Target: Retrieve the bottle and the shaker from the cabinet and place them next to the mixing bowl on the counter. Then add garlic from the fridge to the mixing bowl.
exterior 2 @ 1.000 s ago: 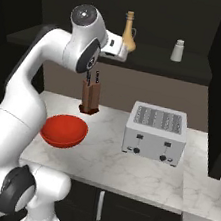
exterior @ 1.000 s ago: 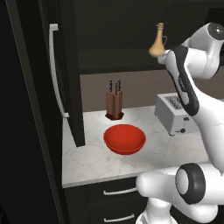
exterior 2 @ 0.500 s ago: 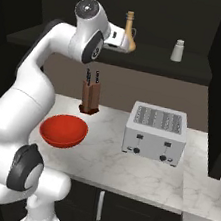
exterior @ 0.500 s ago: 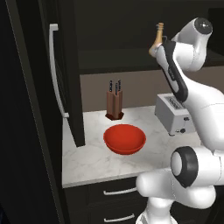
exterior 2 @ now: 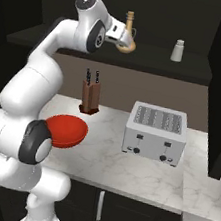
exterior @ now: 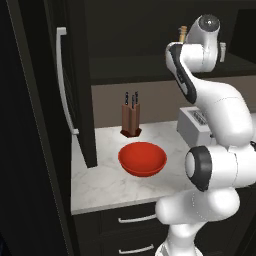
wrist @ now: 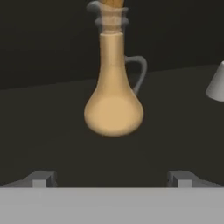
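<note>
Two items on cabinet point(exterior 2: 111, 52) shelf: bottle point(wrist: 113, 100), shaker point(exterior 2: 177, 50). End effector point(wrist: 111, 177) spread wide, empty, facing bottle. Risk: off-centre approach tips bulbous bottle.

The bottle point(wrist: 113, 105) stood alone on the cabinet point(exterior 2: 141, 56) shelf, bare shelf on both sides; the shaker point(exterior 2: 177, 50) sat well apart.
</note>
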